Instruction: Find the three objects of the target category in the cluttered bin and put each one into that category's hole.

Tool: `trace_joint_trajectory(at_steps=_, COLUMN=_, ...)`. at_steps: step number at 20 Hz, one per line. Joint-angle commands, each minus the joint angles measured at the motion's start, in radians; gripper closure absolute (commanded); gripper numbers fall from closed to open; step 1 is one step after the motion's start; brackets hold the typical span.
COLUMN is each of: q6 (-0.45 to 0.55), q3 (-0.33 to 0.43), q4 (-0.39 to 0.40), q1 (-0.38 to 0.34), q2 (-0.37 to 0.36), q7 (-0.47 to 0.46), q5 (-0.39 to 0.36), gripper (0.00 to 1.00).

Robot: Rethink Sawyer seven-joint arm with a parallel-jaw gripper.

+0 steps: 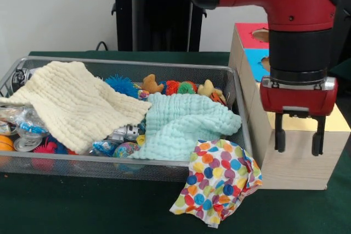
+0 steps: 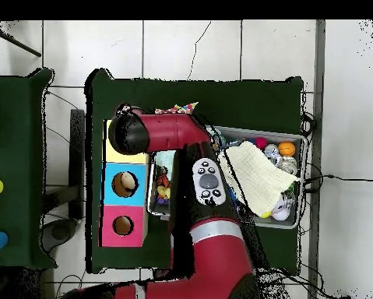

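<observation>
My gripper hangs open and empty over the yellow end of the wooden sorting box, right of the wire bin. The box top also has a blue panel and a red panel, each with a hole. In the bin, a cream cloth and a mint cloth cover most of the toys. Spiky balls, an orange animal figure and a duck-like toy show at the back. From overhead, the arm's wrist hides the gripper above the box's yellow section.
A polka-dot cloth hangs over the bin's near right corner onto the green table. Clear plastic items and an orange ball lie at the bin's left end. Overhead, the holes in the blue and pink sections show.
</observation>
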Motion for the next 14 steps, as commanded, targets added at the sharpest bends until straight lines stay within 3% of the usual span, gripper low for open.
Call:
trace_joint_trajectory(at_steps=1, q6=-0.053, q3=-0.179, q4=-0.075, q1=0.039, q2=0.099, q7=0.137, q5=-0.071, gripper=0.0)
trace_joint_trajectory(at_steps=7, q6=0.01, q3=-0.348, q4=-0.144, q1=0.112, q2=0.125, q7=0.174, q5=-0.081, gripper=0.0)
trace_joint_trajectory(at_steps=10, q6=-0.005, q3=-0.382, q4=-0.13, q1=0.12, q2=0.133, q7=0.183, q5=-0.066, gripper=0.0)
trace_joint_trajectory(at_steps=11, q6=-0.002, q3=-0.394, q4=-0.168, q1=0.141, q2=0.183, q7=0.205, q5=-0.054, gripper=0.0)
trace_joint_trajectory(at_steps=14, q6=-0.026, q3=-0.411, q4=-0.163, q1=0.146, q2=0.21, q7=0.217, q5=-0.03, gripper=0.0)
